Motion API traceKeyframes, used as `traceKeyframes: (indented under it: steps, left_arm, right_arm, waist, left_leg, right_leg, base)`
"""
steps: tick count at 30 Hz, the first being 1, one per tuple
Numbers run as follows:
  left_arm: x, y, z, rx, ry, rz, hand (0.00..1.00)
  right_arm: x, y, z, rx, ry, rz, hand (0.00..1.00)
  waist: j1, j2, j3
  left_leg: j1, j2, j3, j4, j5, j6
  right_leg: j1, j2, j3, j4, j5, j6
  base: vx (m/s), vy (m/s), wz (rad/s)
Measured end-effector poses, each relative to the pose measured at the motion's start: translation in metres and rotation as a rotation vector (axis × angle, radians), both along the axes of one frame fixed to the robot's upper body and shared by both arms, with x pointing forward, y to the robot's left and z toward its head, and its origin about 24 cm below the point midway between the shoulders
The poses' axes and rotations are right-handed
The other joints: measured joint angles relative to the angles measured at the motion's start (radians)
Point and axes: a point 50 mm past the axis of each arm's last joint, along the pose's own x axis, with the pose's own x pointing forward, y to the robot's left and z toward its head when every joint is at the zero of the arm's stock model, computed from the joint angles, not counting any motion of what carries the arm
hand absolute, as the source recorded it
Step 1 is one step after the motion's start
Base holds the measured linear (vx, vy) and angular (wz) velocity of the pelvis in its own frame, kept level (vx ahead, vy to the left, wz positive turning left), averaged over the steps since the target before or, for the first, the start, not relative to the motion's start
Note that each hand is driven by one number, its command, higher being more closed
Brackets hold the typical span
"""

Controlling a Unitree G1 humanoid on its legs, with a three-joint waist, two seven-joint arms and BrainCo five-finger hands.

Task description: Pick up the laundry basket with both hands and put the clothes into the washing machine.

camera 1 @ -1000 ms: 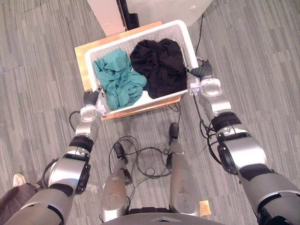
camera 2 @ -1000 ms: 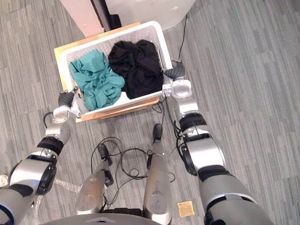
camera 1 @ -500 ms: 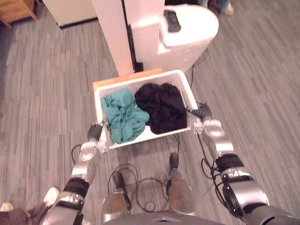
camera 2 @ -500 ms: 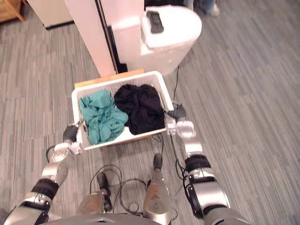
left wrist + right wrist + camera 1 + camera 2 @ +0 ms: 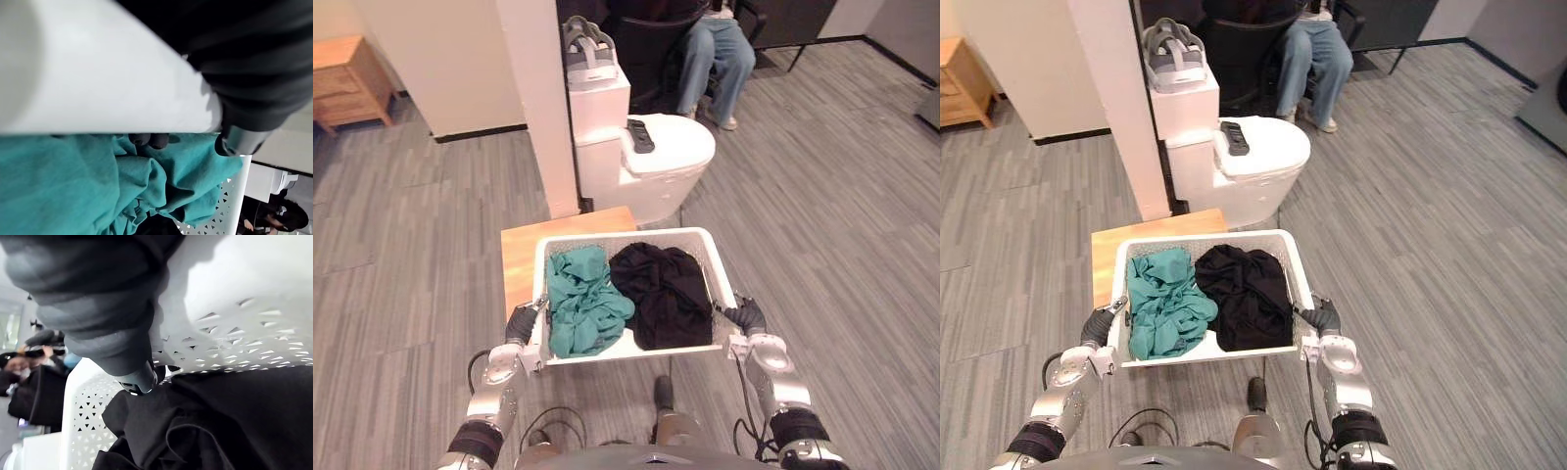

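I hold a white laundry basket (image 5: 626, 236) in front of me by its two short ends. In it lie a teal bundle of clothes (image 5: 582, 309) on the left and a black bundle (image 5: 666, 294) on the right. My left hand (image 5: 521, 327) is curled over the left rim; in the left wrist view its dark fingertips (image 5: 149, 140) hook inside above the teal cloth (image 5: 73, 186). At the opposite end my right hand (image 5: 748, 317) grips the rim the same way, one finger (image 5: 139, 379) reaching in over the black cloth (image 5: 220, 421). The white toilet (image 5: 661, 171) stands beyond the basket.
A low wooden stand (image 5: 523, 257) shows under and left of the basket. A black remote (image 5: 640, 135) lies on the toilet's lid, and a headset (image 5: 588, 47) rests on a white box behind it. A white pillar (image 5: 536, 98) is at the left. A person (image 5: 713, 49) sits behind.
The camera has risen and tipped up, bringing the toilet and room into view. The basket has come away from the wooden stand, with both hands still holding its ends.
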Motion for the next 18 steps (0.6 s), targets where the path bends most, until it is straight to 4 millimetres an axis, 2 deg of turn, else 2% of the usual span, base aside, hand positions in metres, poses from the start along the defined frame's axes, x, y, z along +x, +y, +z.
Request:
traceKeyframes:
  steps: [1, 2, 3, 4, 5, 6, 7, 8, 9, 10, 11, 12, 13, 14, 15, 16, 18]
  left_arm:
    - [0.0, 0.001, 0.0, 0.02, -0.001, -0.012, 1.0]
    - [0.0, 0.001, 0.0, 0.033, 0.0, -0.025, 1.0]
    - [0.0, 0.002, 0.0, 0.044, 0.001, -0.033, 1.0]
    - [0.001, 0.003, 0.001, 0.065, 0.003, -0.049, 1.0]
    - [0.0, -0.001, -0.001, 0.06, 0.011, -0.058, 1.0]
    - [0.0, -0.002, 0.0, 0.05, 0.009, -0.051, 1.0]
    - [0.001, 0.0, 0.002, 0.048, -0.001, -0.04, 1.0]
    - [-0.001, 0.007, 0.001, 0.041, 0.004, 0.004, 1.0]
    - [-0.002, 0.011, 0.002, 0.037, 0.005, 0.025, 1.0]
    - [-0.005, 0.013, 0.005, 0.012, -0.02, 0.052, 1.0]
    - [-0.007, 0.014, 0.005, 0.0, -0.016, 0.062, 1.0]
    - [-0.01, 0.015, 0.003, -0.018, -0.011, 0.078, 1.0]
    - [-0.012, 0.021, 0.003, -0.022, -0.016, 0.101, 1.0]
    - [-0.012, 0.025, 0.003, -0.02, -0.015, 0.112, 1.0]
    - [-0.013, 0.031, 0.004, -0.017, -0.013, 0.13, 1.0]
    - [-0.013, 0.031, 0.003, -0.017, -0.01, 0.135, 1.0]
    - [-0.015, 0.024, -0.001, -0.034, 0.006, 0.126, 1.0]
  right_arm:
    - [-0.004, 0.0, -0.003, 0.009, 0.008, -0.011, 1.0]
    - [-0.009, 0.002, -0.007, 0.016, 0.021, -0.021, 1.0]
    - [-0.012, 0.002, -0.01, 0.023, 0.03, -0.029, 1.0]
    - [-0.02, 0.004, -0.016, 0.041, 0.05, -0.051, 1.0]
    - [-0.028, 0.004, -0.022, 0.046, 0.073, -0.066, 1.0]
    - [-0.028, 0.003, -0.021, 0.041, 0.072, -0.067, 1.0]
    - [-0.028, 0.009, -0.023, 0.051, 0.072, -0.064, 1.0]
    - [-0.026, 0.017, -0.024, 0.052, 0.077, -0.036, 1.0]
    - [-0.017, 0.023, -0.019, 0.043, 0.048, 0.003, 1.0]
    - [-0.006, 0.024, -0.011, 0.029, 0.02, 0.023, 1.0]
    - [-0.005, 0.024, -0.011, 0.029, 0.015, 0.027, 1.0]
    - [-0.002, 0.027, -0.009, 0.025, 0.005, 0.042, 1.0]
    - [0.007, 0.033, -0.003, 0.021, -0.018, 0.071, 1.0]
    - [0.011, 0.037, 0.0, 0.02, -0.03, 0.087, 1.0]
    - [0.019, 0.043, 0.005, 0.018, -0.05, 0.113, 1.0]
    - [0.022, 0.044, 0.008, 0.014, -0.061, 0.119, 1.0]
    - [0.023, 0.037, 0.01, -0.011, -0.062, 0.117, 1.0]
  waist:
    - [-0.002, -0.01, 0.001]
    - [-0.009, -0.018, 0.0]
    - [-0.015, -0.024, 0.0]
    - [-0.023, -0.041, 0.003]
    - [-0.021, -0.024, 0.001]
    - [-0.019, -0.009, 0.004]
    - [-0.022, -0.026, 0.005]
    - [-0.023, -0.033, 0.004]
    - [0.007, -0.003, -0.005]
    - [0.012, -0.007, -0.001]
    - [0.01, -0.013, -0.007]
    - [0.024, -0.021, -0.018]
    - [0.048, -0.031, -0.026]
    - [0.059, -0.036, -0.029]
    - [0.065, -0.047, -0.034]
    - [0.067, -0.059, -0.041]
    - [0.066, -0.03, -0.037]
  left_leg:
    - [-0.005, -0.009, 0.025, 0.0, -0.007, 0.003]
    - [-0.01, -0.016, 0.047, 0.0, -0.009, 0.005]
    - [-0.011, -0.02, 0.05, 0.002, -0.01, 0.006]
    - [-0.011, -0.032, 0.045, 0.03, -0.017, 0.019]
    - [-0.013, -0.023, 0.045, 0.054, -0.035, 0.065]
    - [-0.011, -0.007, 0.051, 0.063, -0.043, 0.1]
    - [-0.012, 0.01, 0.062, 0.115, -0.077, 0.094]
    - [-0.033, 0.041, 0.066, 0.219, -0.129, 0.087]
    - [-0.055, 0.038, 0.086, 0.218, -0.167, 0.128]
    - [-0.003, 0.009, 0.199, 0.164, -0.107, 0.192]
    - [0.005, 0.0, 0.22, 0.16, -0.104, 0.197]
    - [0.009, -0.004, 0.259, 0.165, -0.105, 0.2]
    - [0.002, -0.004, 0.306, 0.17, -0.106, 0.202]
    - [-0.004, -0.003, 0.331, 0.173, -0.107, 0.202]
    - [-0.021, -0.003, 0.375, 0.186, -0.107, 0.203]
    - [-0.031, -0.001, 0.397, 0.2, -0.109, 0.206]
    - [-0.031, 0.013, 0.426, 0.21, -0.103, 0.213]
  right_leg:
    - [-0.023, -0.003, 0.032, 0.001, -0.008, 0.059]
    - [-0.042, -0.003, 0.051, 0.002, -0.018, 0.08]
    - [-0.05, -0.004, 0.052, 0.01, -0.027, 0.077]
    - [-0.063, -0.019, 0.028, 0.039, -0.071, 0.076]
    - [-0.039, -0.03, -0.064, 0.041, -0.171, 0.063]
    - [-0.066, -0.034, -0.12, 0.133, -0.223, 0.04]
    - [-0.126, -0.051, -0.161, 0.39, -0.123, -0.129]
    - [-0.163, -0.079, -0.296, 0.498, -0.032, -0.17]
    - [-0.124, -0.016, -0.311, 0.357, 0.094, -0.209]
    - [-0.134, -0.088, -0.38, 0.633, -0.146, -0.274]
    - [-0.114, -0.113, -0.4, 0.695, -0.199, -0.255]
    - [-0.049, -0.14, -0.444, 0.711, -0.257, -0.227]
    - [-0.006, -0.144, -0.479, 0.639, -0.266, -0.196]
    - [0.012, -0.14, -0.488, 0.582, -0.264, -0.171]
    - [0.056, -0.126, -0.485, 0.428, -0.216, -0.135]
    - [0.089, -0.104, -0.476, 0.318, -0.209, -0.103]
    - [0.125, -0.045, -0.446, 0.175, -0.196, -0.114]
  base:
    - [-0.02, 0.039, -0.58]
    - [-0.01, 0.043, -0.51]
    - [0.01, 0.046, -0.31]
    - [0.04, 0.049, -0.3]
    - [0.05, 0.059, -0.43]
    - [0.09, 0.069, -0.5]
    - [0.16, 0.049, -0.69]
    - [0.07, 0.108, -1.34]
    - [-0.01, 0.204, -1.94]
    - [-0.1, 0.221, -1.68]
    - [-0.03, 0.174, -1.2]
    - [0.0, 0.048, -1.09]
    - [-0.01, 0.023, -1.27]
    - [-0.01, -0.052, -1.4]
    - [0.0, -0.094, -1.06]
    - [0.0, -0.219, -1.1]
    - [0.0, -0.235, -0.77]
